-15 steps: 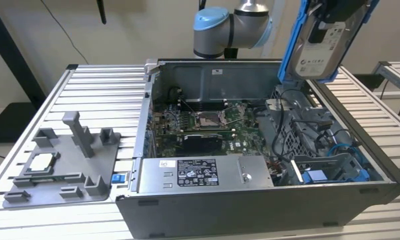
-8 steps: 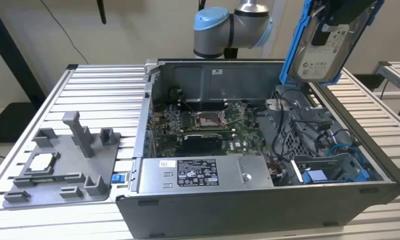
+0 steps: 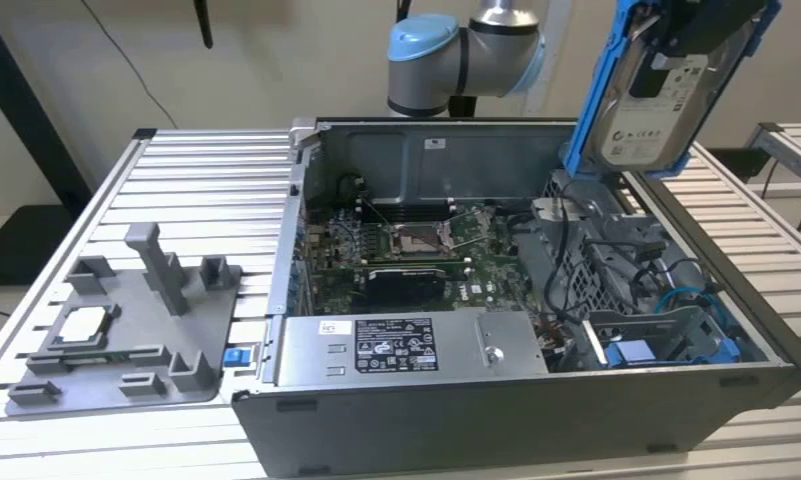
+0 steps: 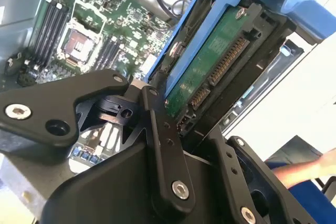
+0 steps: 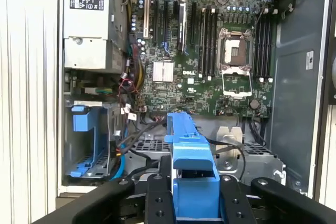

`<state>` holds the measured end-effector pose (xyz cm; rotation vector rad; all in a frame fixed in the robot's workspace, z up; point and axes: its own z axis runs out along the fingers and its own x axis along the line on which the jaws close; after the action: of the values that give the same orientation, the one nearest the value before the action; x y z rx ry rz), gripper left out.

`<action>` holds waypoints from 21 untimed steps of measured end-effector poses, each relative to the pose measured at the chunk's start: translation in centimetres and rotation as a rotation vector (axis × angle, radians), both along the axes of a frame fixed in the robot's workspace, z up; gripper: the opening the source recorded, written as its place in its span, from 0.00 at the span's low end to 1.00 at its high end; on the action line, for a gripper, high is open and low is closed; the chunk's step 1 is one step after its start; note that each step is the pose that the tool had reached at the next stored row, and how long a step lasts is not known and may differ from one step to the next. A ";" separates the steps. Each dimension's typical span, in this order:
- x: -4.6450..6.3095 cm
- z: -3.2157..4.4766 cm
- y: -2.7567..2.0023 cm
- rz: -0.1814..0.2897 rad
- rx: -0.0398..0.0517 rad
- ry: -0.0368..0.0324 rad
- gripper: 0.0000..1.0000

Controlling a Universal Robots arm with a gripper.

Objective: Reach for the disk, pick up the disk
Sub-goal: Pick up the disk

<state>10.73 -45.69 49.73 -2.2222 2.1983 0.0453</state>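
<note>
The disk (image 3: 654,105), a silver-grey drive with a white label in blue rails, hangs upright in the air above the far right corner of the open computer case (image 3: 507,420). My gripper (image 3: 700,25) is shut on its upper end. In the second wrist view the disk (image 4: 215,56) shows its green circuit side between the black fingers (image 4: 157,124). In the first wrist view the blue rail of the disk (image 5: 191,171) sits edge-on in my gripper (image 5: 193,195), high over the metalwork beside the motherboard (image 5: 210,51).
In the case lie a power supply (image 3: 400,345), loose cables (image 3: 614,270) and an empty blue drive bay (image 5: 89,140). On the exterior view's left, a grey fixture (image 3: 133,330) holds a small silver chip (image 3: 83,322). A person's hand (image 4: 310,169) shows beside the table.
</note>
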 end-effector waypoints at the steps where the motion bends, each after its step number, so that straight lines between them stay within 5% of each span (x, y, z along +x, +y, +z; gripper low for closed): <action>1: 0.0 0.00 -0.19 0.000 0.0001 0.0000 0.00; 16: 0.0 0.00 -2.87 0.000 0.0001 0.0000 0.00; 21: 0.0 -0.04 -4.53 0.000 0.0015 0.0000 0.00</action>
<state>10.74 -50.23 49.69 -2.2214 2.1975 0.0470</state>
